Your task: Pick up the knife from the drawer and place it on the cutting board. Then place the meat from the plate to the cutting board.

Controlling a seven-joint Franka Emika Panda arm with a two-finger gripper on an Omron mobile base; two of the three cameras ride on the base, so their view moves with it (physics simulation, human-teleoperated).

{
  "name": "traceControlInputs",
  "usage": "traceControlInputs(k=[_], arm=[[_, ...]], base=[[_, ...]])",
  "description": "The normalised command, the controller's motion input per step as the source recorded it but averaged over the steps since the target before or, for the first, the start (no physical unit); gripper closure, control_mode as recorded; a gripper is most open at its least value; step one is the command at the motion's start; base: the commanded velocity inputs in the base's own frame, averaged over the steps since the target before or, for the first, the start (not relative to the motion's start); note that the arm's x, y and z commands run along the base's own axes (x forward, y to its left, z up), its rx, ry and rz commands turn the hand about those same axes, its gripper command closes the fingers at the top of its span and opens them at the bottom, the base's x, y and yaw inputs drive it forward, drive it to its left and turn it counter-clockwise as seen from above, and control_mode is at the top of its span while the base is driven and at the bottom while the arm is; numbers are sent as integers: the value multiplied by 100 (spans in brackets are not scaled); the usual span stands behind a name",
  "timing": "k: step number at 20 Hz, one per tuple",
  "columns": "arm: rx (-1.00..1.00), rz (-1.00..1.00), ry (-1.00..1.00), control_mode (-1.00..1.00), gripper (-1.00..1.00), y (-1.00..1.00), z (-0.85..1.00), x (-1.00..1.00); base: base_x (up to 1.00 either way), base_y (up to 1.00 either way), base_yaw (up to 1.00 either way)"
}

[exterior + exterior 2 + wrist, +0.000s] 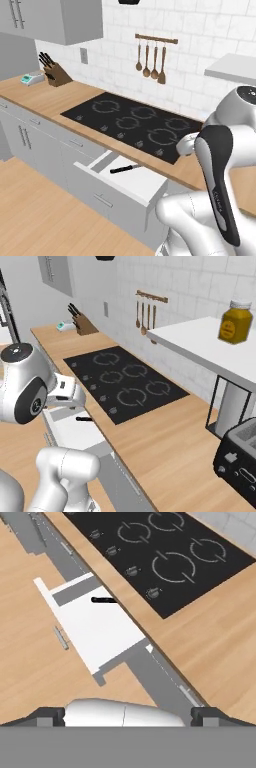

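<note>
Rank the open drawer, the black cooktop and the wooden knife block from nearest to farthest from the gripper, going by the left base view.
1. The open drawer, below and to the left of the gripper, at the counter's front.
2. The black cooktop, just behind the drawer, set into the counter.
3. The wooden knife block, far off to the left against the tiled wall.

The white Franka Panda arm with dark joints stands folded, elbow raised, wrist bent forward and downward. The 2-finger gripper faces down, its 2 dark fingertips spread fully apart, holding nothing.
</note>
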Motion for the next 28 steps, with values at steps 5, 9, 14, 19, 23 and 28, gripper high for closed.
traceControlInputs(k=[5, 9, 14, 19, 23, 28], arm=[[0, 7, 0, -100, -100, 45, -10, 3], [0, 1, 10, -100, -100, 98, -25, 18], [3, 1, 9, -100, -100, 83, -45, 15], [0, 1, 3, -100, -100, 64, -49, 35], [-4, 2, 2, -100, -100, 34, -57, 42], [-2, 8, 5, -100, -100, 0, -59, 49]], base=[[0, 0, 0], [0, 0, 0], [0, 0, 0], [0, 0, 0], [0, 0, 0], [0, 0, 0]])
